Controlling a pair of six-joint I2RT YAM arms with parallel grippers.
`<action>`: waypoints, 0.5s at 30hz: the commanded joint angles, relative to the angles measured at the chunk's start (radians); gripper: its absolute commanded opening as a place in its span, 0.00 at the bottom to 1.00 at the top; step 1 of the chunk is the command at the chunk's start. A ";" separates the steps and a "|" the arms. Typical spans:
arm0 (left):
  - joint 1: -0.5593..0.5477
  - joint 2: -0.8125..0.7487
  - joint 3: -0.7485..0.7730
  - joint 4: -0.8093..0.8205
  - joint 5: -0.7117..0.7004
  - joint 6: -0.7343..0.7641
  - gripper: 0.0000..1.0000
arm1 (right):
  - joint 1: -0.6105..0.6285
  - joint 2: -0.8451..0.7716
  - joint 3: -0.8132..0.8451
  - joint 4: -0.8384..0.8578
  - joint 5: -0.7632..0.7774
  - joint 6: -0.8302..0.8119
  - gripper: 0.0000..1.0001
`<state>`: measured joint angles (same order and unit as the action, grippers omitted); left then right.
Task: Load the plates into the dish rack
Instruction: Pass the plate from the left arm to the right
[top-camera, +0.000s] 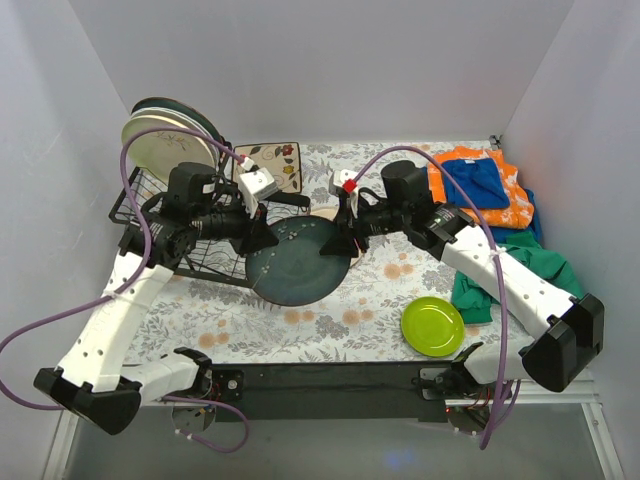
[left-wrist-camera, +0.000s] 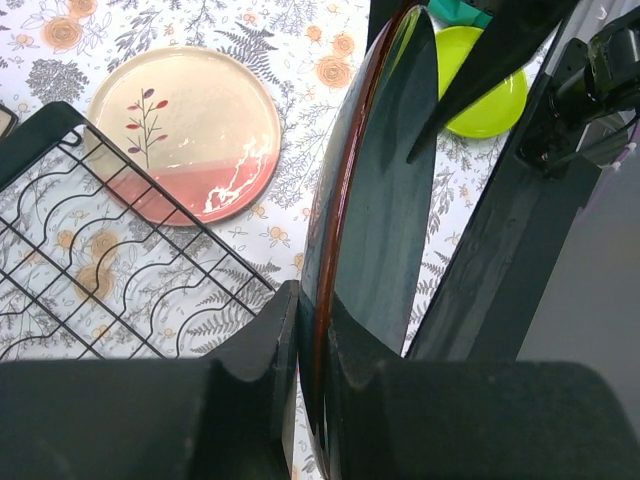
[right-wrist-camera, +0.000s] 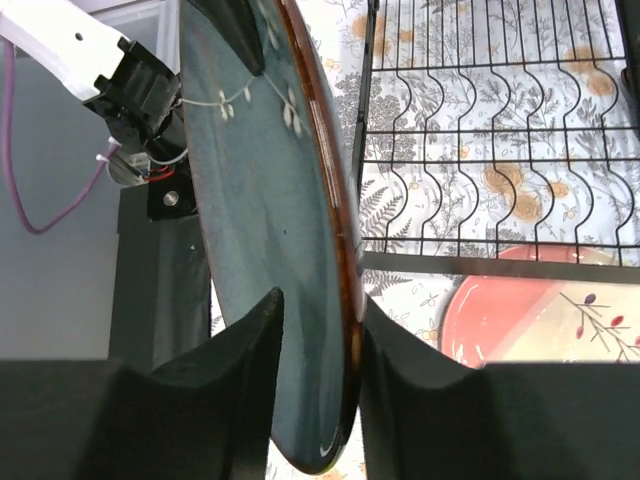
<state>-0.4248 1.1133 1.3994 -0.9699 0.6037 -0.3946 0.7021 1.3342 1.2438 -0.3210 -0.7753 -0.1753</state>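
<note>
1. The lime green plate (top-camera: 432, 326) lies flat on the floral counter (top-camera: 330, 325), near the front right and well apart from the other plates.
2. In the middle, a dark blue-grey plate (top-camera: 295, 265) is tilted between the two arms, its face turned up toward the top camera.
3. The left tool (left-wrist-camera: 312, 330) is clamped tight on that plate's brown rim, one finger pressed on each side.
4. The right tool (right-wrist-camera: 318, 320) straddles the opposite rim, a finger on the face side and a finger on the back. The jaws stand partly apart, and I cannot tell whether they press the plate.
5. A pink-cream plate (left-wrist-camera: 185, 130) with a leaf sprig lies flat on the counter, just beside the corner of the dish rack (top-camera: 135, 205).
6. The dish rack, of black wire, sits at the left of the counter; the wavy bottom slots seen from the wrists are bare.
7. At the rack's far end a cream plate (top-camera: 160, 145) stands on edge, with a dark plate (top-camera: 190, 110) close behind it.
8. Farthest back are a square flowered mat (top-camera: 272, 160) and, at the right, orange, blue and green cloths (top-camera: 480, 185).
</note>
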 joint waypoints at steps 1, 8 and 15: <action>0.000 -0.056 0.064 0.097 0.057 0.010 0.00 | 0.028 -0.027 0.013 0.000 0.008 -0.007 0.31; 0.000 -0.061 0.061 0.109 0.036 0.007 0.00 | 0.037 -0.030 0.016 0.003 -0.009 -0.007 0.01; 0.000 -0.104 0.020 0.200 -0.013 -0.081 0.04 | 0.034 -0.035 0.048 0.054 0.054 0.011 0.01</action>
<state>-0.4313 1.0786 1.4014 -0.9653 0.5953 -0.3672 0.7166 1.3300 1.2449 -0.3107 -0.7277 -0.1341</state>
